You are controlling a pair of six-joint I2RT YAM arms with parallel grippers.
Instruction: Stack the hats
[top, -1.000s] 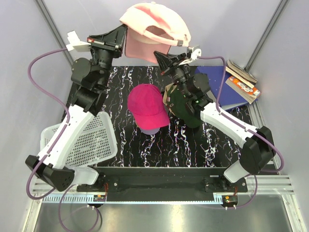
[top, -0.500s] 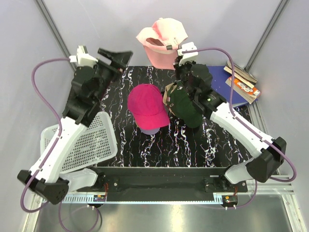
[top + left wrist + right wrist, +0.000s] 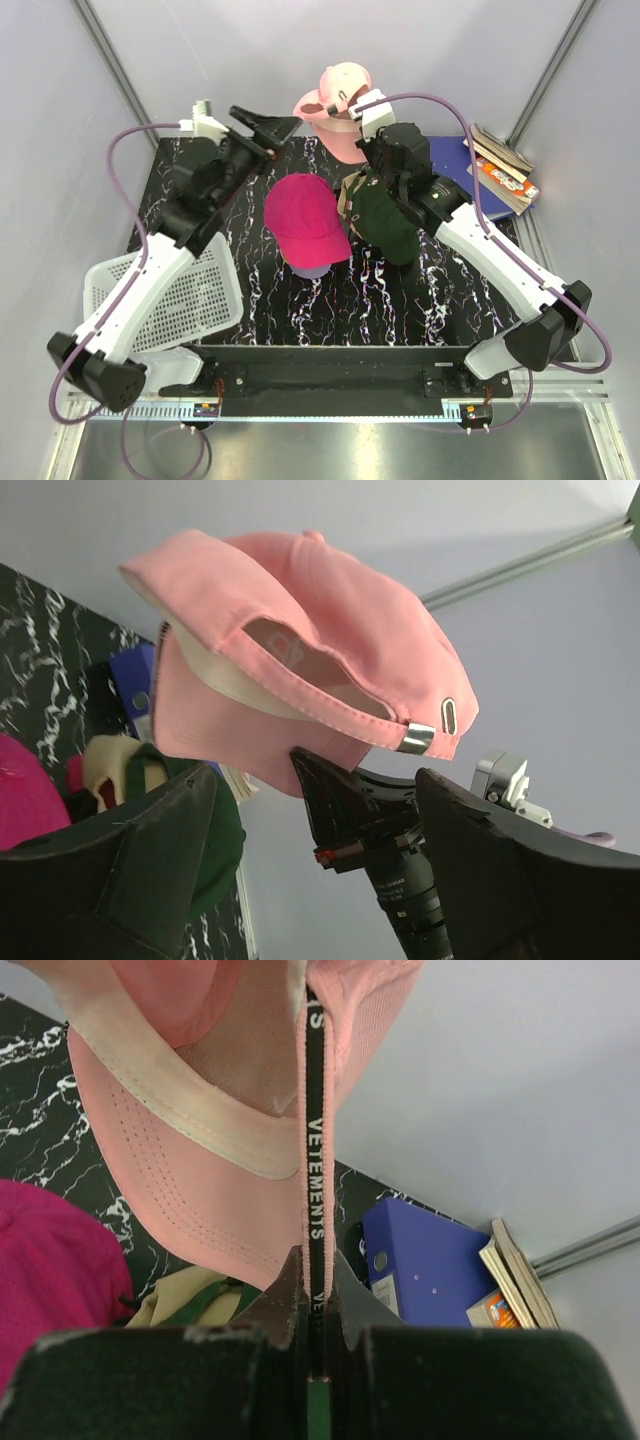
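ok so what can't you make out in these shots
Lavender hat: top view, magenta cap covers all but its edge.
Tan hat: top view, mostly under the dark green cap.
Books: top view, titles too small to read.

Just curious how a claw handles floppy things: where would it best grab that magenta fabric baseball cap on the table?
Probably by the brim of the magenta fabric baseball cap, the flatter part facing the arm bases. It lies crown up, so pinching that near edge from above suits; the open left gripper is free.
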